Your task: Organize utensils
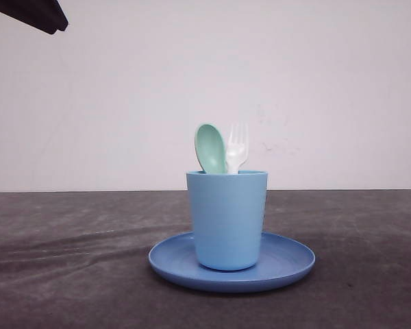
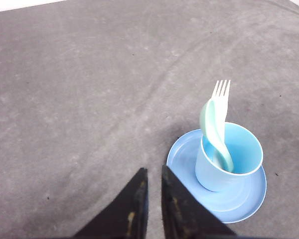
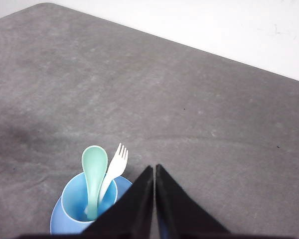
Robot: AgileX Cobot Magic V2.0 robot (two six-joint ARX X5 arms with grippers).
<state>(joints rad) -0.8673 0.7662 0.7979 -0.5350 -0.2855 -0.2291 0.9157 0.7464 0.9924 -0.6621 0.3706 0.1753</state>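
A mint-green spoon [image 1: 210, 147] and a white fork [image 1: 236, 149] stand upright, heads up, inside a light blue cup [image 1: 227, 218] that sits on a round blue plate [image 1: 288, 264] at the table's middle. The left wrist view has the spoon [image 2: 213, 124] and fork [image 2: 221, 97] leaning in the cup [image 2: 229, 167], off to one side of my left gripper [image 2: 153, 172], which is shut and empty above the bare table. My right gripper [image 3: 154, 168] is shut with nothing in it, raised beside the cup [image 3: 77, 199], spoon [image 3: 94, 169] and fork [image 3: 116, 164].
A dark grey mat covers the table [image 1: 68, 260], with a plain white wall behind it. A dark piece of an arm [image 1: 34, 14] hangs in the upper left corner of the front view. Open mat lies on both sides of the plate.
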